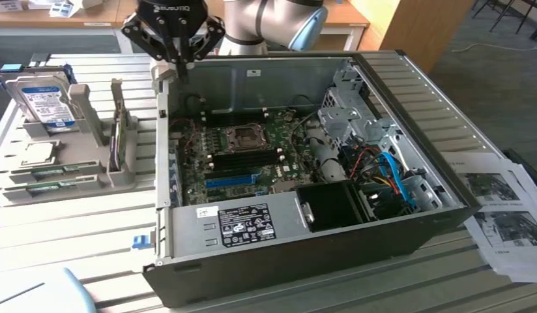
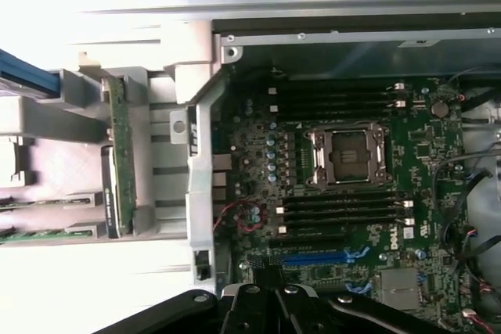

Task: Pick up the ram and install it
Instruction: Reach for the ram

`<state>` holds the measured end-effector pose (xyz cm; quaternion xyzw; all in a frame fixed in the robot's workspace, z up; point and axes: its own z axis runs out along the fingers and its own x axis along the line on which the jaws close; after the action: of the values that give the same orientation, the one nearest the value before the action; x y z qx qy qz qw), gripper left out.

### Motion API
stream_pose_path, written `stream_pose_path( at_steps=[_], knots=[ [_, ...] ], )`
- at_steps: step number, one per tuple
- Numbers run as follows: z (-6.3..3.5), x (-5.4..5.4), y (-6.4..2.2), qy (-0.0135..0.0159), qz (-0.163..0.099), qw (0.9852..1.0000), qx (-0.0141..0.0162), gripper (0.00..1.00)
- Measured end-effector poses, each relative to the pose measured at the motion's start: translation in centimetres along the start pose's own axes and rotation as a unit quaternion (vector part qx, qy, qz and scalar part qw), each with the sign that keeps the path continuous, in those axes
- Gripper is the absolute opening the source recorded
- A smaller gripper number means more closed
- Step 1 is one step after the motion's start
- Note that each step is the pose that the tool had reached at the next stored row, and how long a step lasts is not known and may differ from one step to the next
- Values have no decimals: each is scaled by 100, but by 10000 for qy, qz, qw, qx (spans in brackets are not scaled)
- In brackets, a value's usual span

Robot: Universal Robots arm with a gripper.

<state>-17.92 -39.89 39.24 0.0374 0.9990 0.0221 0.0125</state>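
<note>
Two thin green ram sticks [image 1: 44, 173] [image 1: 38, 190] lie flat in a grey rack [image 1: 16, 150] at the exterior view's left, beside the open computer case [image 1: 294, 254]. The wrist view catches their ends [image 2: 31, 202] [image 2: 31, 234]. My gripper [image 1: 178, 65] hangs shut above the case's back corner nearest the rack, with nothing between its fingers. Its black linkage [image 2: 270, 303] hovers over the motherboard [image 2: 258, 154]. Black memory slots [image 2: 340, 209] flank the processor socket [image 2: 348, 154].
A taller green card [image 1: 119, 137] stands upright in the rack next to the case wall. A silver hard drive [image 1: 42, 98] leans at the rack's far end. A blue slot [image 1: 229, 179], cables [image 1: 390, 176] and drive cage fill the case. Printed sheets [image 1: 503, 208] lie at the exterior view's right.
</note>
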Motion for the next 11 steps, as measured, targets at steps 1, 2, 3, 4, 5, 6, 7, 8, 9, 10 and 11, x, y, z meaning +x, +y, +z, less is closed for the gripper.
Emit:
stream_pose_path(
  at_steps=[1, 2, 3, 4, 5, 6, 7, 8, 9, 10, 11],
  knots=[
    [0, 30, -2, 0, 0, 10000, 0, 9],
    [-1, 59, -4, 0, 0, 10000, 0, 9],
    [0, 90, -7, 0, -1, 10000, 0, 9],
    [-1, 121, -9, 0, -1, 10000, 0, 9],
    [-1, 153, -12, 0, 0, 10000, 0, 9],
    [-1, 184, -14, 0, 0, 10000, 0, 9],
    [-1, 218, -16, 0, 0, 10000, 0, 9],
    [-2, 250, -19, 0, -1, 10000, 0, 9],
    [-2, 283, -22, 0, -1, 10000, 0, 9],
    [-1, 315, -24, 0, -1, 10000, 0, 9],
    [-2, 348, -26, 0, 0, 10000, 0, 9]
  ],
)
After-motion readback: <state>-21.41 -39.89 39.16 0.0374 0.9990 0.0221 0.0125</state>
